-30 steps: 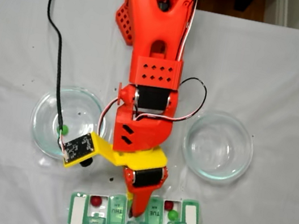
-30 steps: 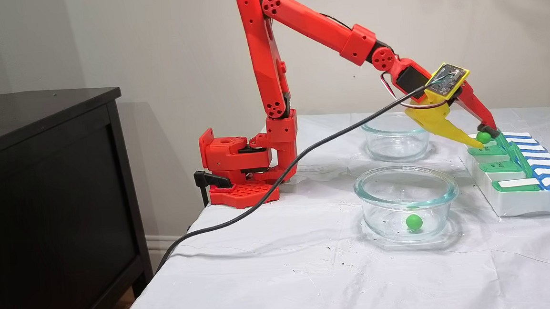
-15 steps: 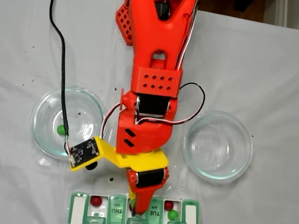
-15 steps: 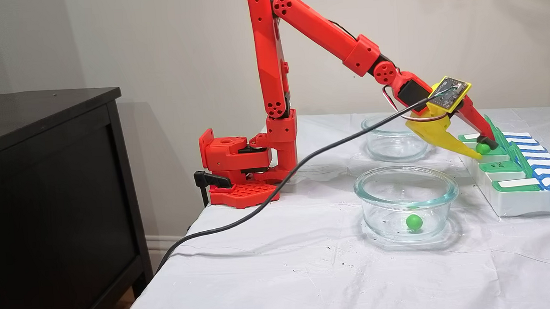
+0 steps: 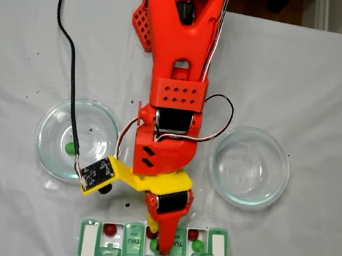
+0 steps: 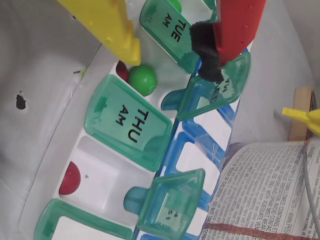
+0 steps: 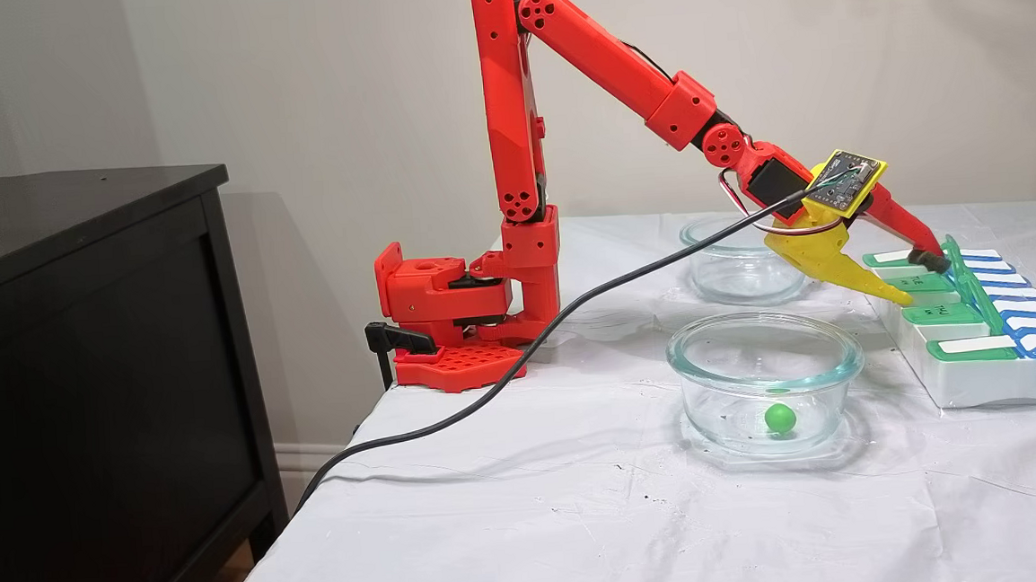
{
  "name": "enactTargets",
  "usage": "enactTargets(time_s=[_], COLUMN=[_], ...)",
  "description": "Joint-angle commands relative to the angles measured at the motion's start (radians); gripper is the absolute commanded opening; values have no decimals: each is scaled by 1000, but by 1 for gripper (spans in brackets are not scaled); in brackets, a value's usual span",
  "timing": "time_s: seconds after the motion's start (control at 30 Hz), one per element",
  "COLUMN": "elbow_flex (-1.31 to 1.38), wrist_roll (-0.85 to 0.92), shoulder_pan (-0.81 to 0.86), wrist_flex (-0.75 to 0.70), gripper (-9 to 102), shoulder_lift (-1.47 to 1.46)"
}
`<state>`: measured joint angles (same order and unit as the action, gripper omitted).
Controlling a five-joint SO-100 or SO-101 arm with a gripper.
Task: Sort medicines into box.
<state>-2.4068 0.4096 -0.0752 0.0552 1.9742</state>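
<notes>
At the left of the overhead fixed view, a glass dish (image 5: pixel 77 140) holds one green ball (image 5: pixel 70 148), presumably waiting its turn. Moving right, the pill organizer (image 5: pixel 91 238) lies along the near edge of the table, its THU lid (image 6: pixel 129 120) and TUE lid (image 6: pixel 172 30) shut while the white wells beside them are open. A red ball (image 6: pixel 69 178) sits in the well left of THU. Between THU and TUE, a second green ball (image 6: pixel 142 79) rests in its well beside what looks like another red one (image 6: pixel 121 69), half hidden. Directly above, the gripper (image 6: pixel 175 54) hangs with its yellow and red fingers spread and nothing between them, so the ball appears freshly dropped. Farther right, another dish (image 5: pixel 249 166) stands bare.
</notes>
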Motion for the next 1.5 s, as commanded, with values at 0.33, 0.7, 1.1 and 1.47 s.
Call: enactTargets(time_s=[0.33,0.7,1.1,1.47], elbow_flex=[227,522,189,58], wrist_roll=[48,382,588,632], shoulder_pan=[132,337,509,575], wrist_flex=[-607,-1104,-925,-845], gripper=[0,0,0,15], shoulder_lift=[405,268,426,445])
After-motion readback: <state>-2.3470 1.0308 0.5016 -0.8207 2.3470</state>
